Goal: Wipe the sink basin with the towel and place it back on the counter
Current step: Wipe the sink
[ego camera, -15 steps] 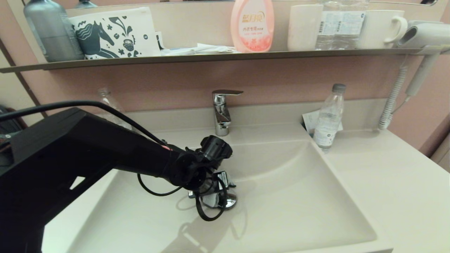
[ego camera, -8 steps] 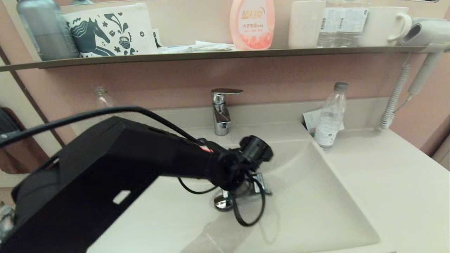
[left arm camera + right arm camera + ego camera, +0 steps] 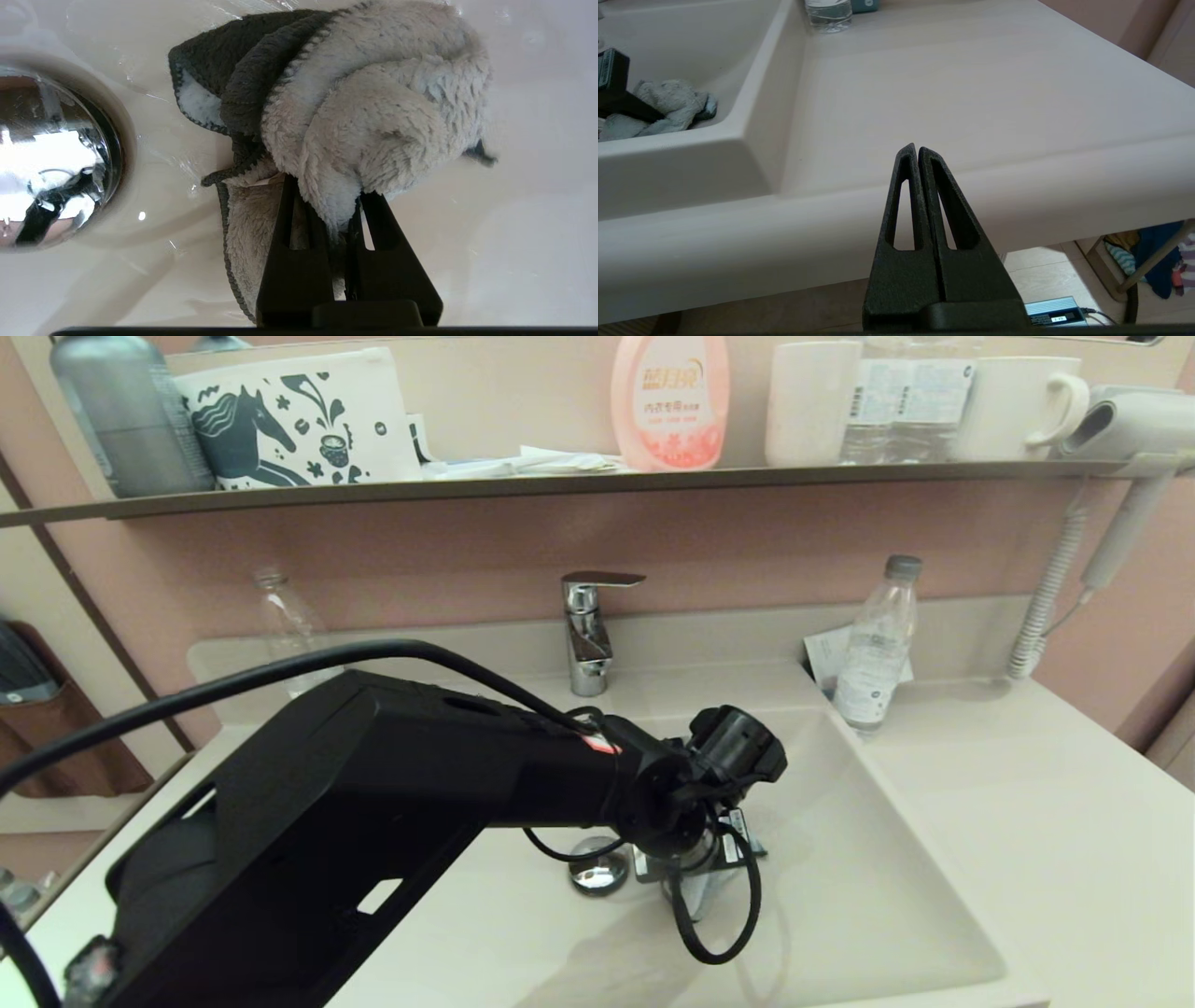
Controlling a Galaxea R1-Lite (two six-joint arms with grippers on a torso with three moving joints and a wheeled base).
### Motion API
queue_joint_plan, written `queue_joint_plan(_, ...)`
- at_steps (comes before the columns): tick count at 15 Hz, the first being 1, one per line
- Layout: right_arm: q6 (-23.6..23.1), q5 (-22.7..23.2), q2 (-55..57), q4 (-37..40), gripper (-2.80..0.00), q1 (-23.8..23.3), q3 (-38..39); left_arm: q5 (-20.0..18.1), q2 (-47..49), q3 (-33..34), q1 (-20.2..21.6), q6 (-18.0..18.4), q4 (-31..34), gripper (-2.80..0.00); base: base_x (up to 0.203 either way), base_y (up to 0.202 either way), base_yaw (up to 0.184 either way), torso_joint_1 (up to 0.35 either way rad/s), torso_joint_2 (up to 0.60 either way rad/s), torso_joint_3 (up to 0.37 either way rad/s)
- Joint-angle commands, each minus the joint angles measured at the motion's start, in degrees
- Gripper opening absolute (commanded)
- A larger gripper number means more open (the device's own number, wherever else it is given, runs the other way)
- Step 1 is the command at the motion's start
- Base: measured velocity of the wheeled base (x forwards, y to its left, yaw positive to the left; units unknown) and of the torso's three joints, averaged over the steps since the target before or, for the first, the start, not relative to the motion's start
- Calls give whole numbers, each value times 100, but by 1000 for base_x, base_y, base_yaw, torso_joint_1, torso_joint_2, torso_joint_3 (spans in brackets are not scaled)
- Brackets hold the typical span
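My left gripper (image 3: 327, 196) is shut on the towel (image 3: 373, 93), a fluffy pale cloth with a dark stitched edge, bunched against the floor of the sink basin (image 3: 840, 877). In the head view the towel (image 3: 693, 896) shows only as a pale patch under the left wrist, just right of the chrome drain plug (image 3: 598, 875). The faucet (image 3: 588, 635) stands at the basin's back. My right gripper (image 3: 917, 148) is shut on nothing, parked low in front of the counter (image 3: 971, 84), whose front edge it faces. It is out of the head view.
A clear water bottle (image 3: 873, 649) and a paper card (image 3: 826, 658) stand at the basin's back right corner. Another clear bottle (image 3: 285, 616) is at the back left. A dark shelf (image 3: 560, 485) above carries bottles, cups and a horse-print pouch (image 3: 299, 420).
The left arm has swept to the right across the basin floor with the towel, from over the drain plug to just right of it.
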Motion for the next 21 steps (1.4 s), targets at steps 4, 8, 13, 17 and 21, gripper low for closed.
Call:
queue_joint_plan(4,2,-1,7,-2,-280,1,0,-3,-310,71,-456,-396,1270,-280,0,0,0,0,0,0)
queue_joint_plan(8,2,-1,7,-2,-280,1,0,-64,-796,717,-514,-551,1996,-280,0,0,0,0,0,0)
queue_joint_plan(13,2,-1,7,-2,-280,1,0,211,-1856,2331,344,37,2007,-280,0,0,0,0,0,0)
queue_joint_plan(17,2,-1,7,-2,-280,1,0,266,-2665,2663,1457,1516,1986,-280,0,0,0,0,0,0)
queue_joint_plan(21,2,-1,7,-2,-280,1,0,248,-2403,2725,2281,2112,789,-280,0,0,0,0,0,0)
